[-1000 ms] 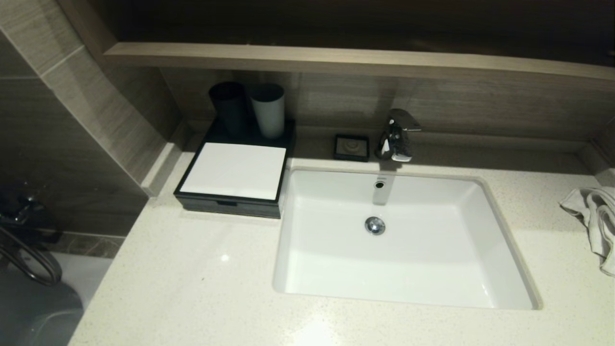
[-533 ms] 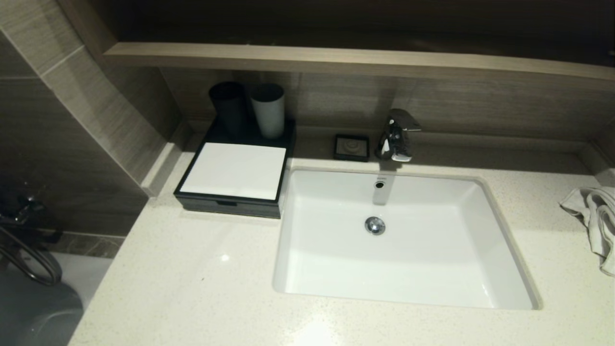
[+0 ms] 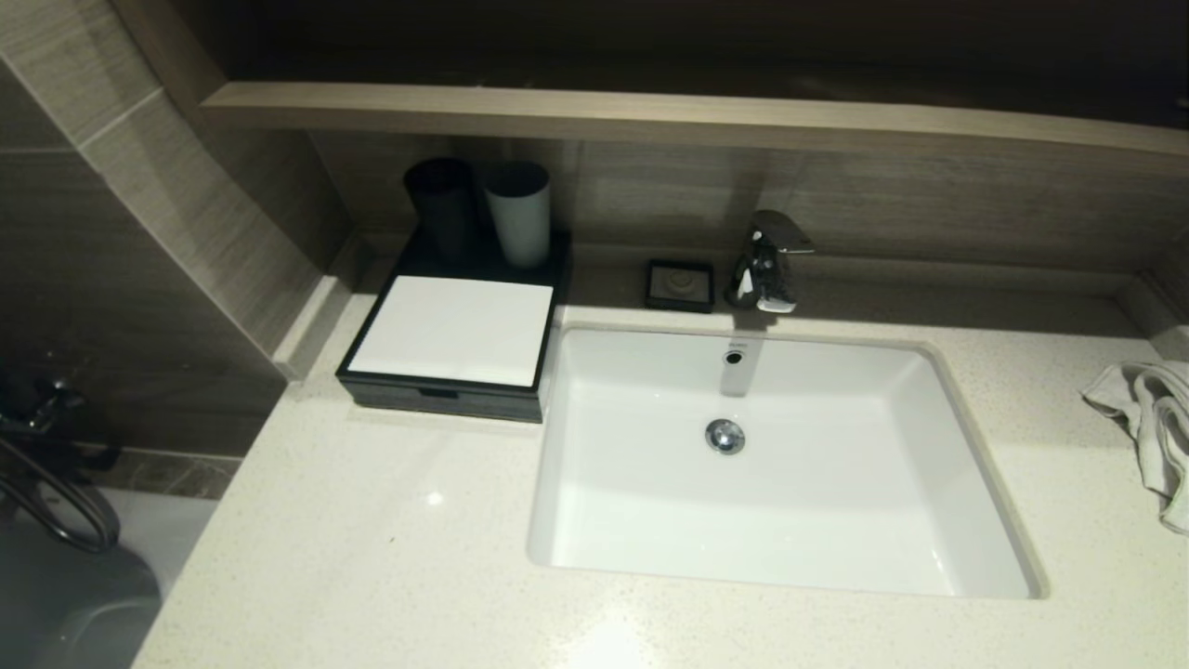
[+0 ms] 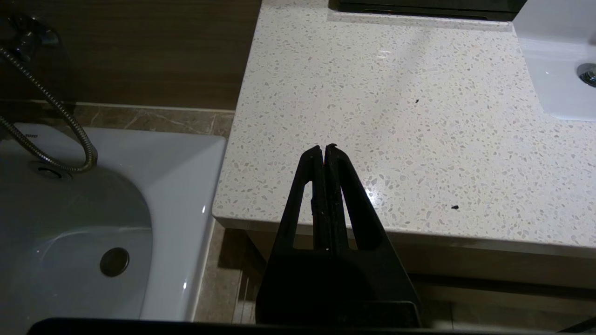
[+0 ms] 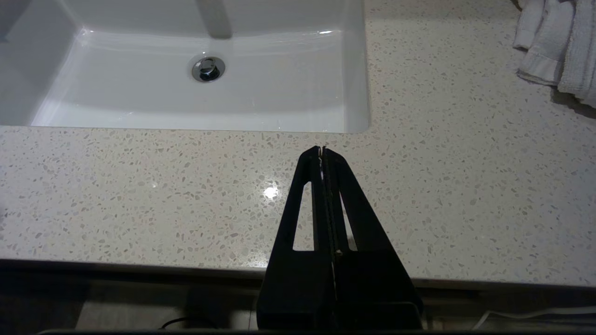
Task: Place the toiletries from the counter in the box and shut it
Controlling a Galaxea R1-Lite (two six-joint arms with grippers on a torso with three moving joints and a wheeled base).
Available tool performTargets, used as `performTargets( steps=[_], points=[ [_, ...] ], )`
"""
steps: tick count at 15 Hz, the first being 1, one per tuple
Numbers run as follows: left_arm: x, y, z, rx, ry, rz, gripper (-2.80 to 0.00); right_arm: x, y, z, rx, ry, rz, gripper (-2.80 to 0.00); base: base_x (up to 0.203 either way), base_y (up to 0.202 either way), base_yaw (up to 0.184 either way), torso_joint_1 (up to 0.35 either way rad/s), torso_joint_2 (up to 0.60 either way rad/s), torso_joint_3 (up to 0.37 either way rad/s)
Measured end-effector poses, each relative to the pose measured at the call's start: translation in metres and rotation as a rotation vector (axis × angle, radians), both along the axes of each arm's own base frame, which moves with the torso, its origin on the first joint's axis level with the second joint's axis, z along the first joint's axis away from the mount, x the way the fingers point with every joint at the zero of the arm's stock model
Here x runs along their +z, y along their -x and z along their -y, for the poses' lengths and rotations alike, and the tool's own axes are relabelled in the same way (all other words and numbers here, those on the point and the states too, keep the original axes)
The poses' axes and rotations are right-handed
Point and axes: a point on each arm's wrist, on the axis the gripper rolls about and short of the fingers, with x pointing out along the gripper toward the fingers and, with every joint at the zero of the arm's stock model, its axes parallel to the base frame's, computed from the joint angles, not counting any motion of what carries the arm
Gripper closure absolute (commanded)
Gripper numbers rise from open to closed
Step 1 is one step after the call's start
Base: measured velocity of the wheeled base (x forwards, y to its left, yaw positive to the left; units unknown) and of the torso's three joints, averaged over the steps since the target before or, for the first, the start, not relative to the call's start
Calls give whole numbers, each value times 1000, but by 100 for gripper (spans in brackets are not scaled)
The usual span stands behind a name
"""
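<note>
Both arms hang parked off the counter's (image 3: 372,557) front edge, left gripper (image 4: 324,149) and right gripper (image 5: 321,151) pinched together, empty.

Bare counter (image 3: 390,557) lower left gives free passage; 2 cups (image 3: 483,214) and the faucet (image 3: 766,260) crowd the upper middle, a towel (image 3: 1147,427) perhaps the right edge.

Cream speckled stone counter (image 3: 372,557), polished and glossy, catching a bright glint near its front edge. Smooth, shiny white ceramic sink (image 3: 966,520) with a chromed metal drain (image 3: 725,436). Mirror-bright chrome faucet (image 3: 766,260) at the back edge. Matt black box (image 3: 437,398) with a flat, smooth white top panel. Soft, rumpled white cloth towel (image 3: 1147,418) at the right edge. Wood-grain matt wall panels (image 3: 836,200) behind. Matt black plastic-looking end effectors (image 4: 325,153) (image 5: 321,153).
</note>
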Motion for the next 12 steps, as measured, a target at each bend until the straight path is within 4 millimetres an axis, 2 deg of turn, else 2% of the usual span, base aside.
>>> performTargets(
  steps=[12],
  points=[
    [0,0,0,-1,0,0,0,0,0,0,0,-9,0,0,0,0,0,0,0,0]
  ],
)
